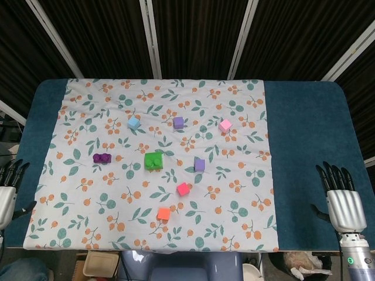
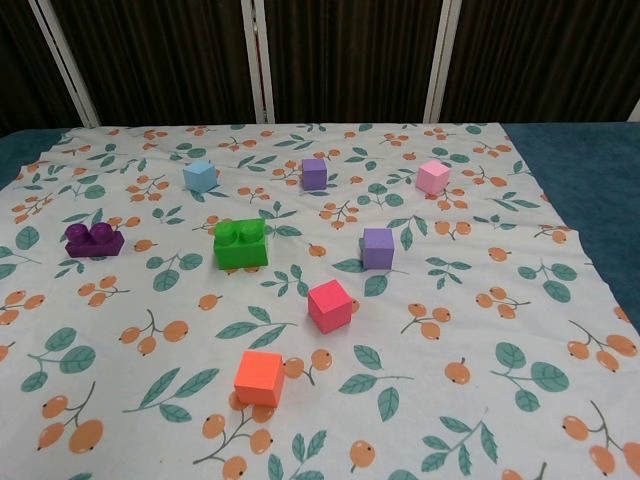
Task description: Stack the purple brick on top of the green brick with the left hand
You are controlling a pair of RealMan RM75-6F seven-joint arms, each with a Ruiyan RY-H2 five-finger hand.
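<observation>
The purple brick (image 1: 102, 157) (image 2: 94, 240) lies on the floral cloth, left of the green brick (image 1: 153, 161) (image 2: 240, 243), with a clear gap between them. My left hand (image 1: 8, 192) hangs at the table's left edge, well left of and nearer than the purple brick, fingers spread and holding nothing. My right hand (image 1: 342, 201) sits at the table's right front corner, fingers straight and apart, empty. Neither hand shows in the chest view.
Loose cubes lie on the cloth (image 1: 246, 234): light blue (image 1: 133, 123), violet (image 1: 178, 122), pink (image 1: 225, 125), lilac (image 1: 200, 164), magenta (image 1: 183, 189), orange (image 1: 163, 213). Bare blue table surface (image 1: 310, 134) flanks the cloth on both sides.
</observation>
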